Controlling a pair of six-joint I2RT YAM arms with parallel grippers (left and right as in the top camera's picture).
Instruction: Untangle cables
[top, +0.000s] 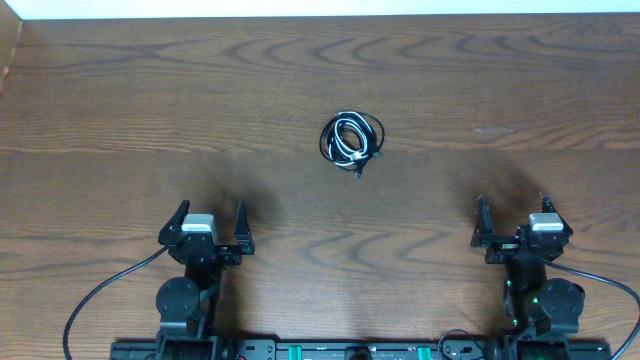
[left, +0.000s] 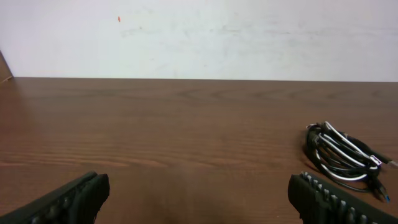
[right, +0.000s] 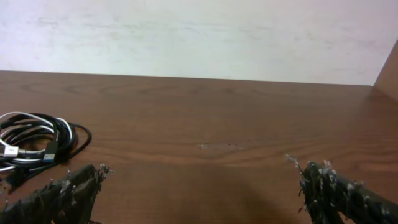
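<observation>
Jaws stood wide open on left gripper (top: 211, 210) & right gripper (top: 511, 204), both empty, near front edge of table (top: 150, 100). Cables (top: 352, 139) lay in one tangled coil mid-table, btwn the two & well ahead of them

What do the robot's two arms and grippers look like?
Both arms are black with round joint housings and a silver-grey block behind each gripper. The left gripper has ribbed black fingers. The right gripper has fingers flecked with whitish specks. A thick black wire loops from each base, and green lights glow on the right arm.
</observation>
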